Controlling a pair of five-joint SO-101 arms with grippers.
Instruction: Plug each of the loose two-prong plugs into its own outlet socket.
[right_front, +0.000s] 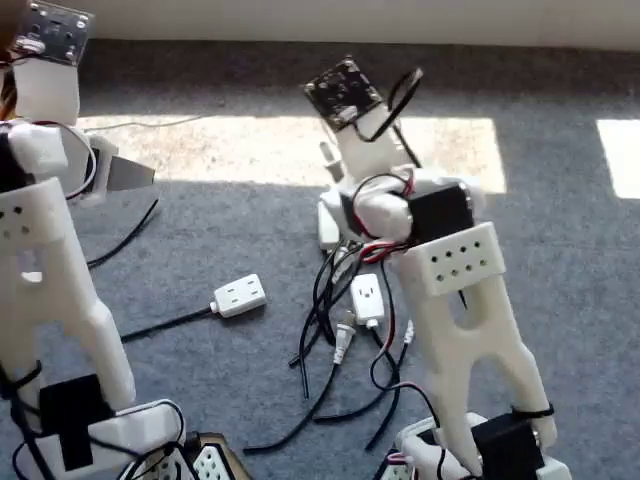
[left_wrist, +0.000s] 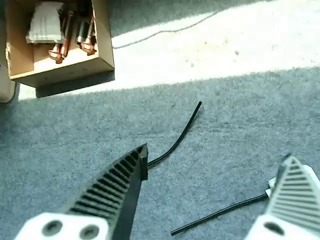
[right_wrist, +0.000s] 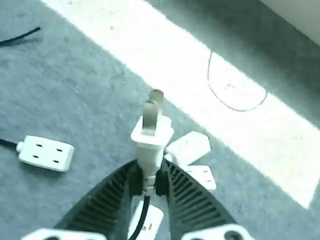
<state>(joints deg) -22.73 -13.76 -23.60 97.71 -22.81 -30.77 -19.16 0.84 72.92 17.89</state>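
Observation:
My right gripper (right_wrist: 149, 187) is shut on a white two-prong plug (right_wrist: 150, 135), its prongs pointing away from the wrist above the grey carpet. In the high view this gripper (right_front: 330, 212) hangs just beyond a tangle of black cords. A white outlet socket (right_front: 240, 295) lies to its left, seen too in the right wrist view (right_wrist: 46, 152). A second outlet socket (right_front: 368, 298) lies under the right arm, and a loose plug (right_front: 343, 340) rests beside it. My left gripper (left_wrist: 210, 200) is open over bare carpet at the far left (right_front: 118, 172), with a black cord (left_wrist: 177, 137) beyond its fingers.
A cardboard box (left_wrist: 60, 37) with small parts stands on the sunlit floor past the left gripper. Black cords (right_front: 320, 390) sprawl between the arm bases. A thin wire (right_wrist: 235, 90) lies in the sunlit strip.

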